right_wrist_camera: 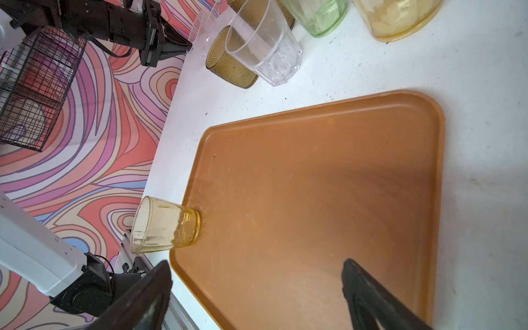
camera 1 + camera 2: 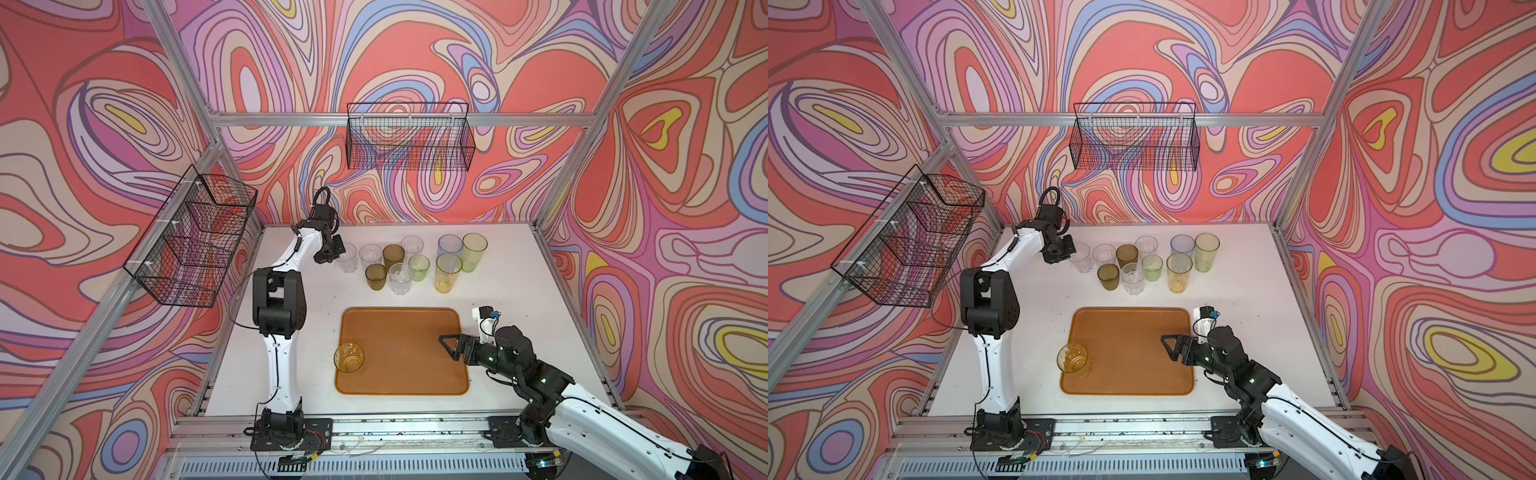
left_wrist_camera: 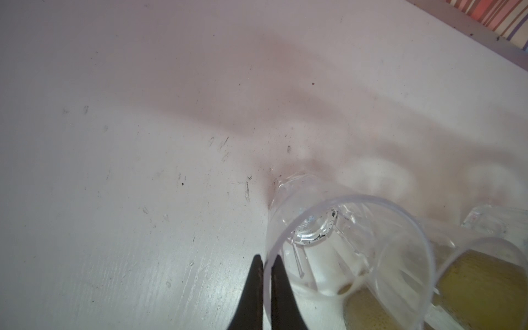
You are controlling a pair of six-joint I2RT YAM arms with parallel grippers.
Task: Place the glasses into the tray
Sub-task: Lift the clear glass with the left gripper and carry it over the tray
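Observation:
The orange-brown tray (image 2: 407, 332) lies at the table's front middle. One amber glass (image 2: 349, 357) stands upright in its front-left corner, also in the right wrist view (image 1: 163, 225). Several more glasses stand in a cluster at the back, among them an olive-brown one (image 2: 376, 276), a green one (image 2: 419, 267) and a tall yellow one (image 2: 448, 272). My left gripper (image 3: 267, 258) is shut on the rim of the leftmost clear glass (image 3: 343, 257), one finger inside and one outside; in both top views this glass (image 2: 347, 259) (image 2: 1080, 257) rests on the table. My right gripper (image 1: 257, 264) hangs open over the tray's right side (image 2: 446, 347), holding nothing.
A black wire basket (image 2: 191, 241) hangs on the left frame close to my left arm. Another basket (image 2: 409, 137) hangs on the back wall. Aluminium posts bound the table, and a rail (image 2: 415, 428) runs along its front edge.

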